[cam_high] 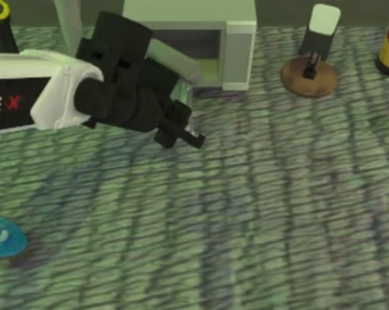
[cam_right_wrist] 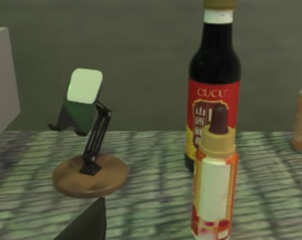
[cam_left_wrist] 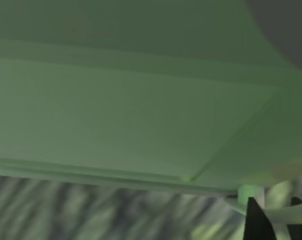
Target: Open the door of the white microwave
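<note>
my left arm reaches in from the table's left edge, wrist angled toward the white microwave at the back; my left gripper sits just in front of its left half, beside the door — swung outward, cavity showing; whether my fingers are parted or closed i cannot tell (the wrist view is filled by a pale panel); open tabletop lies ahead and right; a phone stand stands well apart; my right gripper is out of sight.
</note>
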Robot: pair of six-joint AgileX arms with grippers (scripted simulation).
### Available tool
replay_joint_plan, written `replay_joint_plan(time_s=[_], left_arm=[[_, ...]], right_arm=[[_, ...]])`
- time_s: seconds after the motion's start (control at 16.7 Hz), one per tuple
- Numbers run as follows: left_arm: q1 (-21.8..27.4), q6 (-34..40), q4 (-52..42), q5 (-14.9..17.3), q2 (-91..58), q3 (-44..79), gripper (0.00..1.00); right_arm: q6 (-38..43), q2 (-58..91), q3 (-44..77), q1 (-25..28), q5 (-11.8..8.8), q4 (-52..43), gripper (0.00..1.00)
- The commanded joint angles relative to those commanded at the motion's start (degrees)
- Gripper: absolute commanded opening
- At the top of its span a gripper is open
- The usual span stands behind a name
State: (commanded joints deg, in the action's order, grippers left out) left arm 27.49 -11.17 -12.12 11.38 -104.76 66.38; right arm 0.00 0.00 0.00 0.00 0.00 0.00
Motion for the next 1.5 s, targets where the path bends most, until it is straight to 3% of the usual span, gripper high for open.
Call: replay_joint_plan(time_s=[0.54, 1.08, 1.5], left_arm=[[0.00, 0.00, 0.00, 0.00, 0.00, 0.00, 0.00], [-1.73, -4.05, -0.83, 3.22, 0.95, -1.03, 0.00], [-1.75, -4.12, -0.85, 3.26, 0.96, -1.05, 0.00]], right_arm=[[0.00, 0.00, 0.00, 0.00, 0.00, 0.00, 1.00], [0.00, 0.00, 0.00, 0.00, 0.00, 0.00, 1.00], [0.00, 0.00, 0.00, 0.00, 0.00, 0.00, 1.00]])
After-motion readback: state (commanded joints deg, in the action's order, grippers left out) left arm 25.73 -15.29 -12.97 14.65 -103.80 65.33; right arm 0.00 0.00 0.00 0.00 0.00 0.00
